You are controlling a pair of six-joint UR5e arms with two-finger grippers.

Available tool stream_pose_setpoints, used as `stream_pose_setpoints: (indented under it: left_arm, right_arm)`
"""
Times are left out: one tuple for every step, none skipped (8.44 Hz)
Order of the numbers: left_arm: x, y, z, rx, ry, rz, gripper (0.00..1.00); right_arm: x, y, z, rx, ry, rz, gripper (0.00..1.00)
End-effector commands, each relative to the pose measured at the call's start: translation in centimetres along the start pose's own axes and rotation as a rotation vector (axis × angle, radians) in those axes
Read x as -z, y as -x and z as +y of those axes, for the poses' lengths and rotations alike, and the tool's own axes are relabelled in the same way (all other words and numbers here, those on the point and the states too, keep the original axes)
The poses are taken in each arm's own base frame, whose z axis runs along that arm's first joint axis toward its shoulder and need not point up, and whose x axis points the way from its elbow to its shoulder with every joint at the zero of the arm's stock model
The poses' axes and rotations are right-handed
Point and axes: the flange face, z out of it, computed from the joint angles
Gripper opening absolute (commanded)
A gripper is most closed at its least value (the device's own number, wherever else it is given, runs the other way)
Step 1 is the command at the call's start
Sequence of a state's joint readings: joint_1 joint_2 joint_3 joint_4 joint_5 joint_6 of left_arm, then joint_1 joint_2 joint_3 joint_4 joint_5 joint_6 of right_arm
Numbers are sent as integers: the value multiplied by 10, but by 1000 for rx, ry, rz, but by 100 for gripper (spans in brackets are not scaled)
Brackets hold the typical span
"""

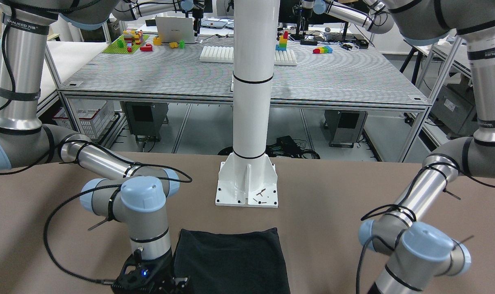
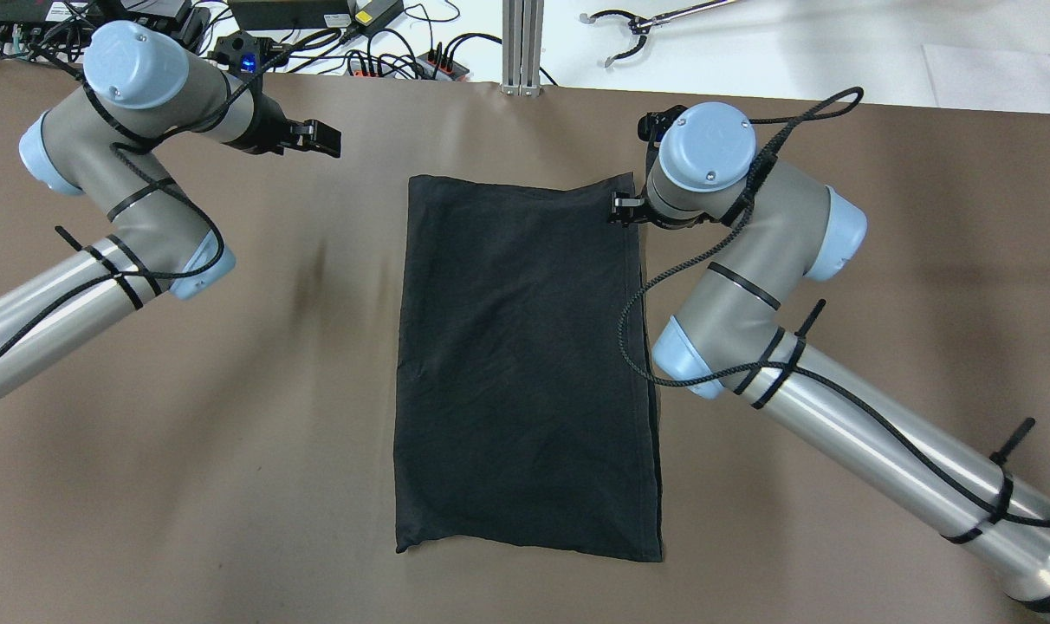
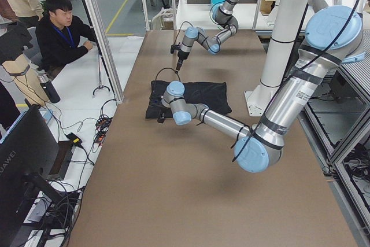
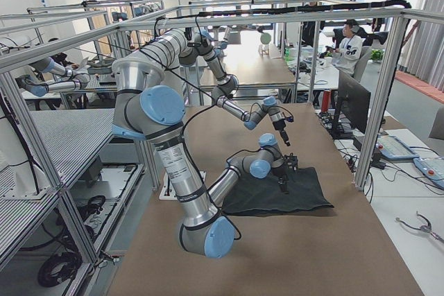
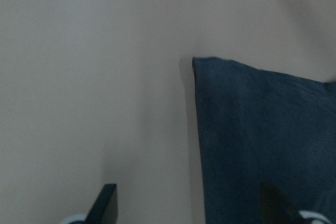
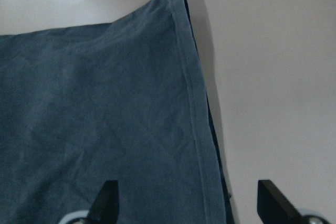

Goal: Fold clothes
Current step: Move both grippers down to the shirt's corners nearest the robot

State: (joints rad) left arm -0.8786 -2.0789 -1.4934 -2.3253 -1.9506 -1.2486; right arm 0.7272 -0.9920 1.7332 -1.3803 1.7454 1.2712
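Overhead exterior: where's the cloth?

You see the plain black folded fabric garment (image 2: 525,364) lying flat as a tall rectangle in the middle of the brown table covering (image 2: 230,390). The right gripper (image 2: 622,210) sits at its far right corner. The left gripper (image 2: 321,139) hangs over bare table, apart from the far left corner.

Front-facing?

The right gripper is just beside the garment's (image 1: 231,261) edge.

Left wrist?

Your left gripper's (image 5: 189,203) fingers (image 5: 106,203) stand wide apart, holding nothing. The garment's corner lies below, off to one side.

Right wrist?

Fingers (image 6: 107,200) are spread and empty, above the hemmed edge.
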Motion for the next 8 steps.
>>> stream_pose_setpoints:
  left_arm:
    - [57, -17, 126, 216, 14, 92, 95]
    - [65, -16, 167, 286, 38, 94, 95]
    - [68, -15, 207, 332, 66, 86, 95]
    - [63, -17, 243, 386, 80, 73, 95]
    - [49, -24, 286, 389, 91, 55, 95]
    - [43, -36, 323, 365, 90, 59, 95]
    - [34, -43, 347, 369, 96, 43, 95]
    - [15, -52, 361, 384, 87, 29, 95]
  right_arm:
    - [23, 10, 89, -260, 39, -106, 93]
    - [15, 15, 128, -332, 4, -166, 93]
    - [9, 15, 160, -395, -21, -216, 92]
    - [10, 17, 182, -467, -25, -262, 92]
    - [9, 16, 194, -523, -29, -267, 92]
    - [7, 15, 200, -541, -37, -267, 93]
    - [7, 15, 200, -541, -38, -267, 93]
    - [7, 15, 200, -541, -40, -265, 93]
